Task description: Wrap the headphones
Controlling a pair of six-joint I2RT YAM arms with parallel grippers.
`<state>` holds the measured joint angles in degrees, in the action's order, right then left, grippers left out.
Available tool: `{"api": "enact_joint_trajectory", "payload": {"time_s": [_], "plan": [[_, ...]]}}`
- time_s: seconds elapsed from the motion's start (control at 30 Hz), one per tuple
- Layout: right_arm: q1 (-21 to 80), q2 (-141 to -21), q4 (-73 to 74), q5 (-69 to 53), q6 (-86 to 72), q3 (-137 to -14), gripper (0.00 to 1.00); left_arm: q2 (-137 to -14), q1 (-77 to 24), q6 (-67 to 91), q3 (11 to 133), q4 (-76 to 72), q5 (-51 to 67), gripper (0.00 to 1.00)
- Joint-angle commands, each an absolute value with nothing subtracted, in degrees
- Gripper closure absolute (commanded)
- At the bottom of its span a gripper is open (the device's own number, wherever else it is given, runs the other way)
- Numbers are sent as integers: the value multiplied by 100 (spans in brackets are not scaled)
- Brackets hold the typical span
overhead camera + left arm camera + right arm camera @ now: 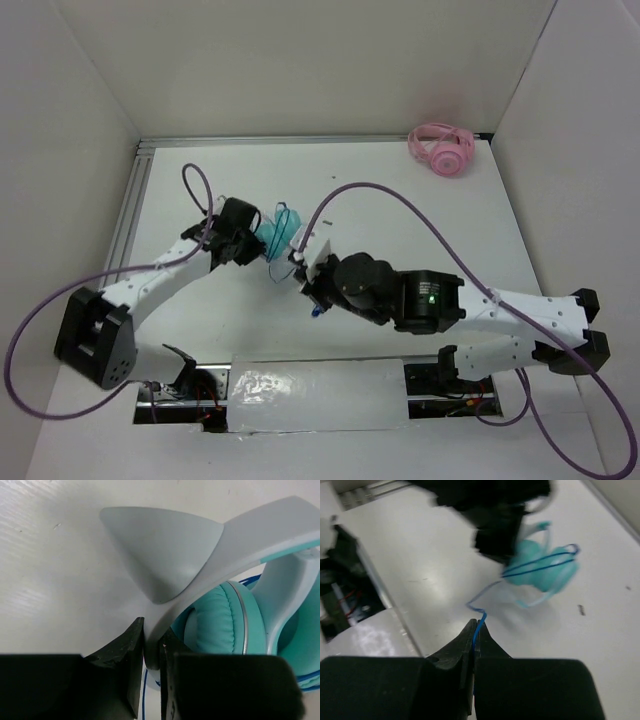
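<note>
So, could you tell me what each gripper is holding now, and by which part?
The left gripper clamps the headphones by the headband; the right gripper pinches their cable.

The black right gripper (474, 637) pinches a thin blue cable (481, 617) leading up to blurred teal over-ear headphones (540, 570), cable strands crossing one earcup, against a white tabletop (420, 565).

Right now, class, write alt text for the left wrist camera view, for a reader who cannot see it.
The left gripper is shut on the pale headband of the teal headphones, seen close up. A pointed ear-like piece juts from the headband; a thin blue cable runs behind the ear cushion, over a white table.
</note>
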<state>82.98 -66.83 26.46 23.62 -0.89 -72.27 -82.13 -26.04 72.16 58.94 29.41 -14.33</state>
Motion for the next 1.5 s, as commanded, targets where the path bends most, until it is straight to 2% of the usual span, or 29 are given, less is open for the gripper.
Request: {"api": "enact_joint_trajectory", "payload": {"time_s": [0.0,0.1,0.27,0.5,0.8,1.13,1.27,1.47], "plan": [[7630,-6442,2838,2883,508,-7558,100,-6825,-2672,5558,5024,1048,-847,100],[7199,-6468,2865,2988,947,-7629,100,-6050,-2725,4785,4292,388,-197,100],[6524,-6504,2602,2980,1344,-7594,100,-5398,-2847,4062,3930,422,483,100],[6161,-6609,2461,2217,1529,-7848,100,-5861,-2883,3868,4306,922,255,100],[5828,-6654,2312,2392,1328,-7893,100,-5573,-3041,3753,3920,650,686,100],[4773,-5608,1714,1215,835,-6339,100,-4887,-3041,3754,4008,914,870,100],[4509,-5581,1407,722,861,-5829,100,-4615,-3041,3673,3999,703,1711,100],[4517,-5651,845,45,695,-5230,100,-4448,-3041,3762,4341,957,1846,100]]}}
